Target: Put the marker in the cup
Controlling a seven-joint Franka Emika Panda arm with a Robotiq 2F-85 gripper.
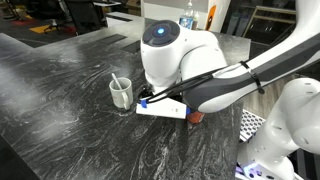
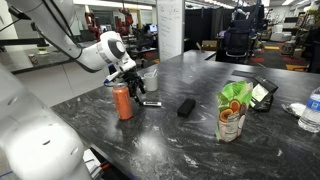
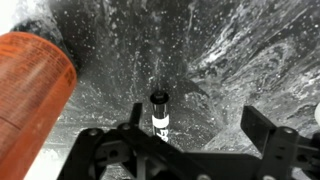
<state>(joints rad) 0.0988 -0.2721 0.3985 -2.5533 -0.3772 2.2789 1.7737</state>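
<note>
My fingers are spread wide and hold nothing. My gripper hangs low over the table with the marker lying flat in the gap between the jaws, touching neither (it sits nearer one of them than the other). In the wrist view its barrel points away from me, black with a pale band, and the far end fades into the dark stone pattern.

The orange can stands just beside the marker, upright and apart from it. In an exterior view the marker lies on the tabletop next to the can, with my gripper above them.

I judge the marker light and stiff, a smooth round barrel that could roll or squirt out of a poor pinch. I would close across the barrel near its middle, so it neither tips nor swings when lifted.

The cup stands near the can, on the far side of the marker from it. It holds a pale stick already. It looks light enough to topple if bumped.
</note>
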